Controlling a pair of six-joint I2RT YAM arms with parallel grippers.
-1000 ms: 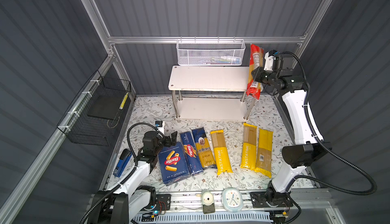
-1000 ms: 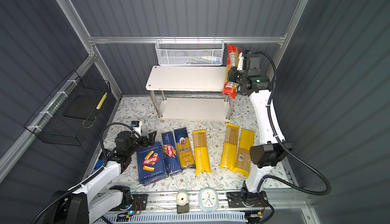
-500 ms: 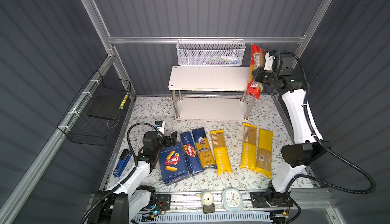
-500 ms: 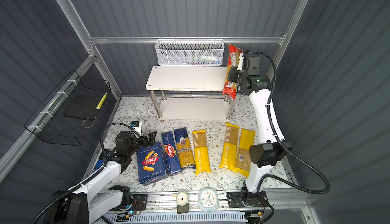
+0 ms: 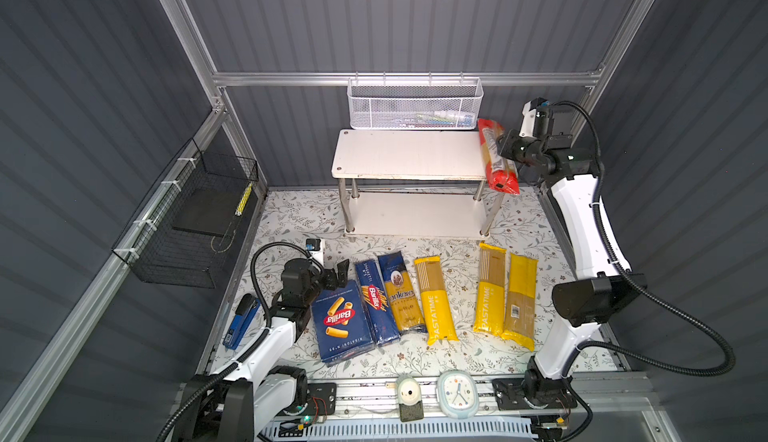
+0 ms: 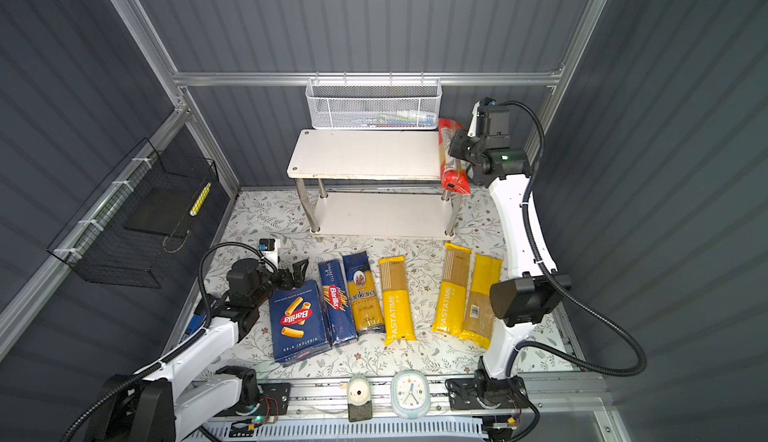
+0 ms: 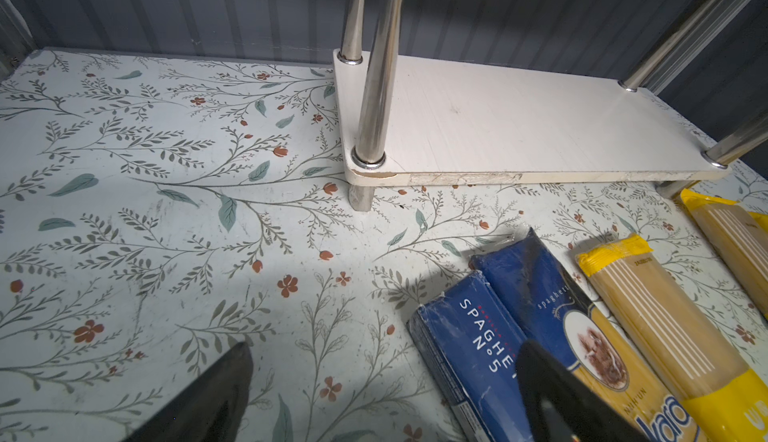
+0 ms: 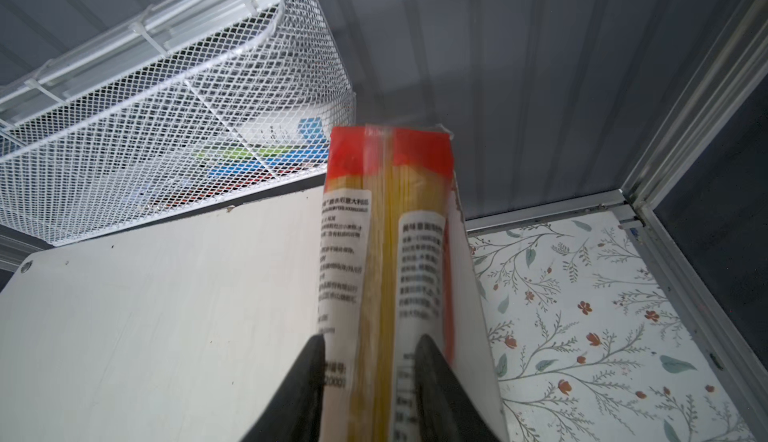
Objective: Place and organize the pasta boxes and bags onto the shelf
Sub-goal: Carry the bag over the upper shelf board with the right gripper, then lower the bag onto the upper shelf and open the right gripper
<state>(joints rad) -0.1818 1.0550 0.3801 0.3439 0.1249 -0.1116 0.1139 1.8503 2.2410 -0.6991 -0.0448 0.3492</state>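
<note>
You have two blue boxes (image 5: 343, 321) (image 5: 376, 302) and five bags. One blue bag (image 5: 401, 290) and three yellow bags (image 5: 434, 298) (image 5: 490, 290) (image 5: 519, 298) lie on the floor. The red bag (image 5: 494, 157) lies along the right edge of the shelf (image 5: 407, 153), long axis back to front, near end overhanging. Your right claw (image 8: 370, 344) flanks it; whether it pinches, I cannot tell. Left claw (image 7: 382, 348) spread, empty.

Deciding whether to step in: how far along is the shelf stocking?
Nothing is shelved yet. In hand: the right gripper has the red bag between its jaws over the top right end of the shelf. Left on the table: wide Barilla box, narrow Barilla box, Ankara bag, three yellow bags; the left gripper is open, empty.
</note>
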